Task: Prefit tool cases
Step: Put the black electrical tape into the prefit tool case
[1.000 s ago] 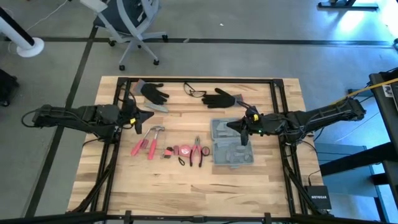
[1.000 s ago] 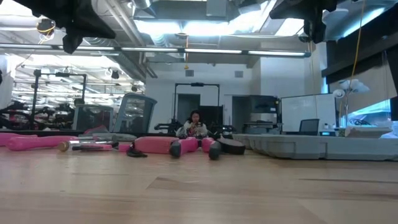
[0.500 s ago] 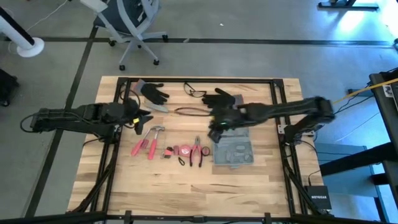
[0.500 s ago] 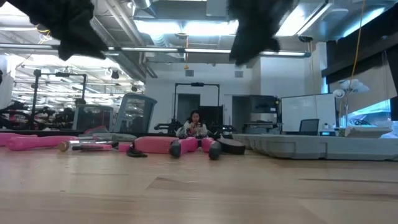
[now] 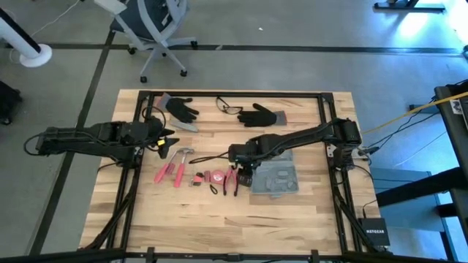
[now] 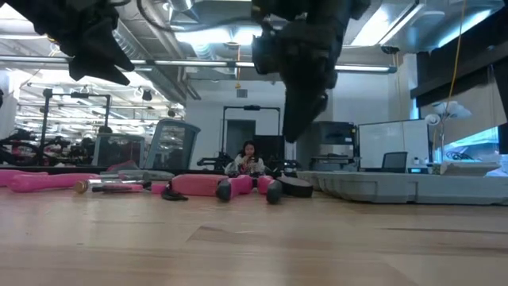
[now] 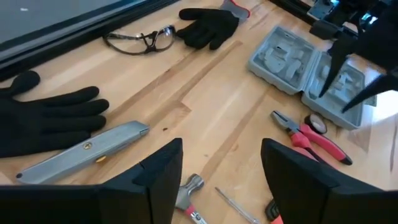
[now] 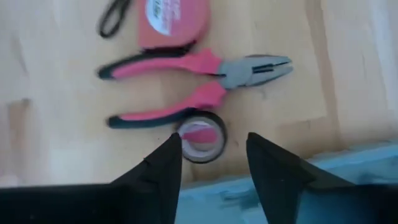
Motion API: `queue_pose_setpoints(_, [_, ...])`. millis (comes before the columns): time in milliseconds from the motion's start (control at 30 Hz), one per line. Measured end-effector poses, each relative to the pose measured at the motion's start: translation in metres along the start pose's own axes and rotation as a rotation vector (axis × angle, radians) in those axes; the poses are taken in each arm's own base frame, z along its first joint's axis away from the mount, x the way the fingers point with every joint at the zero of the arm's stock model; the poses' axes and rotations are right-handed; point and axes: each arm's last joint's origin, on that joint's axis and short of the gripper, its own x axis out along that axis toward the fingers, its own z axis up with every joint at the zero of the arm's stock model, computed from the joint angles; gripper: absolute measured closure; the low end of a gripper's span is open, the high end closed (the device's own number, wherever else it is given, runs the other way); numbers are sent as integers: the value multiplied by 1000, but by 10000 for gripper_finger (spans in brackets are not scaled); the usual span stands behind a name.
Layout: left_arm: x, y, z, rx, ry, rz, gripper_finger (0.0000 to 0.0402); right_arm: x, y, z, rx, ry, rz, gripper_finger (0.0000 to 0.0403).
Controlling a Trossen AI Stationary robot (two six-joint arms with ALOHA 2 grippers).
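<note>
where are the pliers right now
High view: the pliers lie near the table's middle, between the tape measure and the open tool case, with the right gripper open just above them.

Both of our arms are dark, nearly black, built of slim segments joined by bulkier rounded joints. Thin black cables trail along each one, looping loose near the wrists and at the shoulder ends. Our left end effector (image 7: 217, 177) has two matte black fingers (image 7: 158, 177), broad, flat-faced and tapering to blunt angled tips. Our right end effector (image 8: 214, 163) has the same pair of matte black fingers (image 8: 163, 169), wedge-shaped with smooth, unmarked faces.
</note>
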Motion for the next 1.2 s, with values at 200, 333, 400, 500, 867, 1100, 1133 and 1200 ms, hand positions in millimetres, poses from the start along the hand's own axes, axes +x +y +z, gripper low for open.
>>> queue_pose_setpoints(200, [0, 1, 0, 3, -15, 29, 192, 21, -4, -5, -76, 47, -37, 258])
queue_pose_setpoints(333, [0, 1, 1, -19, -22, 40, 192, 29, -5, -5, -102, 55, -33, 260])
queue_pose_setpoints(400, [0, 1, 1, -21, -24, 43, 192, 32, -5, -5, -124, 62, -35, 260])
queue_pose_setpoints(500, [0, 1, 1, -24, -28, 50, 192, 37, -5, -4, -137, 56, -34, 260])
queue_pose_setpoints(867, [0, 1, 1, -34, -32, 53, 192, 56, -8, -7, -149, 103, -54, 310])
queue_pose_setpoints(1100, [0, 2, 1, -32, -29, 54, 192, 47, -4, -1, -126, 126, -40, 393])
queue_pose_setpoints(1133, [0, 2, 1, -31, -29, 54, 192, 42, -3, 3, -128, 121, -39, 396])
queue_pose_setpoints(1200, [0, 2, 1, -27, -28, 55, 192, 29, 1, 11, -154, 97, -36, 397])
